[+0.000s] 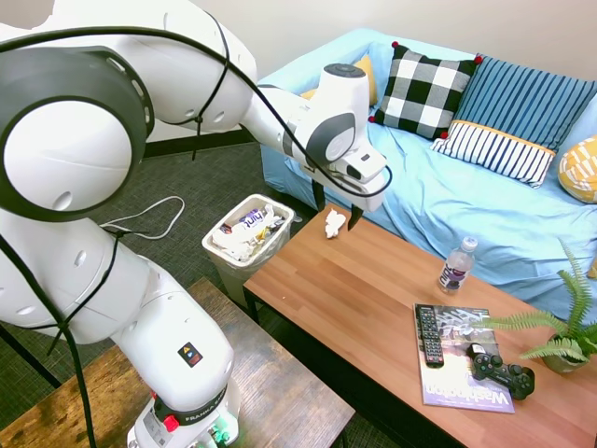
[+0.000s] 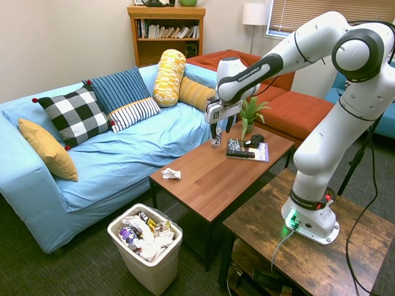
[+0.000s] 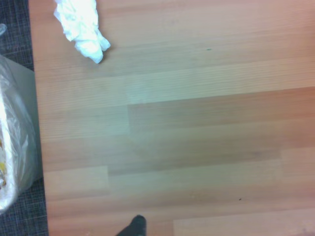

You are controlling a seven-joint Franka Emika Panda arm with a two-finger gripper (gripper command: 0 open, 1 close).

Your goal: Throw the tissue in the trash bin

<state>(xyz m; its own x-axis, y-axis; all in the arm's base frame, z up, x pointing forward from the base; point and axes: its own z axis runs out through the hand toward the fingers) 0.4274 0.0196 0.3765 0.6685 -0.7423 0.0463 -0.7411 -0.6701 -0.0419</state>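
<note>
The tissue is a small crumpled white wad lying on the wooden coffee table, near the corner closest to the trash bin. My gripper hangs open and empty above the table, well above the tissue and offset from it toward the table's middle. The trash bin is a white wastebasket with a liner. It stands on the carpet just off that table corner and is full of crumpled litter.
A water bottle, a magazine with a remote on it, a game controller and a potted plant occupy the table's other end. A blue sofa with cushions runs along the table's far side.
</note>
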